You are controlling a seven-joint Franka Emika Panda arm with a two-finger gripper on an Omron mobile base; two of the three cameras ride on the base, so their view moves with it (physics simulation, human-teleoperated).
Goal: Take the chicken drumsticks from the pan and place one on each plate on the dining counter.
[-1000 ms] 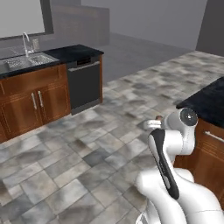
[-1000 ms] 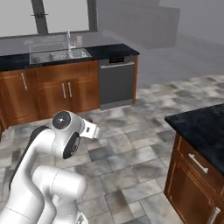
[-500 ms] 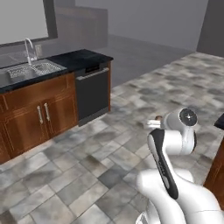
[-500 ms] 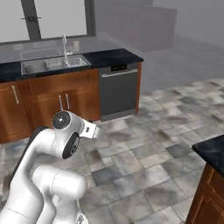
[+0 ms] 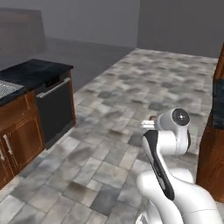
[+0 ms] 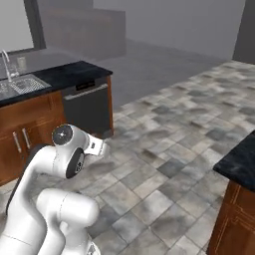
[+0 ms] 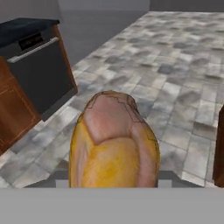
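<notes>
Carrying step: the jaws are clamped on the golden-orange drumstick (image 7: 113,142), held above the tiled floor (image 5: 109,144) mid-room. Next, I judge, the base must reach the dining table and its plates, then the arm lowers the meat onto one

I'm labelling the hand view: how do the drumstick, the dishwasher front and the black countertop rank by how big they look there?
1. Golden-orange drumstick: largest, but it sits right at the camera, so nearness inflates it.
2. Dishwasher front.
3. Black countertop: smallest, only a strip shows.
</notes>
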